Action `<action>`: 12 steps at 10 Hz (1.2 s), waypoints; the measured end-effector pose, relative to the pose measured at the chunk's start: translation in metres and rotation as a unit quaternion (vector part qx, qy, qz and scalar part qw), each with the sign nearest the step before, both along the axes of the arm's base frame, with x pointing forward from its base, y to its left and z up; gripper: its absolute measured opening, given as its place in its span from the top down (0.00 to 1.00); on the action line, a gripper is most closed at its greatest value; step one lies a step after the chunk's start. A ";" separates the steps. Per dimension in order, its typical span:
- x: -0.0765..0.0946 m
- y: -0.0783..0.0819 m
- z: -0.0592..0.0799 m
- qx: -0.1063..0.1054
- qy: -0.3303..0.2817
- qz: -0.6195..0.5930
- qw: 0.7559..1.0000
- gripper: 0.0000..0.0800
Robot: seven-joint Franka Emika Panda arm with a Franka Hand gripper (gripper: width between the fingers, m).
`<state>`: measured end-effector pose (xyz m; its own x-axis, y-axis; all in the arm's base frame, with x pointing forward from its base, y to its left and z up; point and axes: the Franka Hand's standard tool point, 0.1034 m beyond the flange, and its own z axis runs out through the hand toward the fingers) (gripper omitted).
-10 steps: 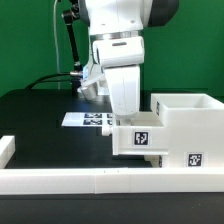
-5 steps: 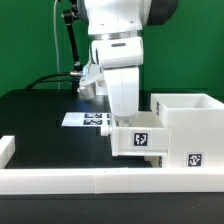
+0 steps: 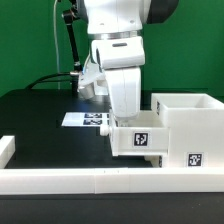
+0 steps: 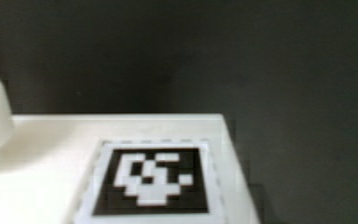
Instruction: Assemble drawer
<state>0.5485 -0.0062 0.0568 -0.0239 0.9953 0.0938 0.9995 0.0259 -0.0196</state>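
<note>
A small white drawer box [image 3: 140, 139] with a black marker tag on its front stands against the larger white drawer housing [image 3: 188, 128] at the exterior view's right. My gripper [image 3: 124, 118] hangs straight down from the white arm and reaches the small box's rim on the exterior view's left side. Its fingertips are hidden by the box, so I cannot see how the jaws stand. The wrist view shows a white part [image 4: 51, 150] with a blurred marker tag [image 4: 155, 180] up close over the dark table; no fingers show there.
A long white rail [image 3: 90, 181] runs along the front, with a raised end [image 3: 6, 148] at the exterior view's left. The marker board [image 3: 84, 118] lies behind the arm. A black stand with cables [image 3: 72, 40] rises at the back.
</note>
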 end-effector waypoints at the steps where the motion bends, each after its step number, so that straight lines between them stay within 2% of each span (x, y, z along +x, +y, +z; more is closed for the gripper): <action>1: 0.000 -0.001 0.000 -0.001 0.000 0.000 1.000 0.95; 12: 0.000 0.002 -0.002 0.000 -0.007 -0.002 1.000 0.95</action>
<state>0.5486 -0.0047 0.0548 -0.0209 0.9954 0.0935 0.9997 0.0216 -0.0063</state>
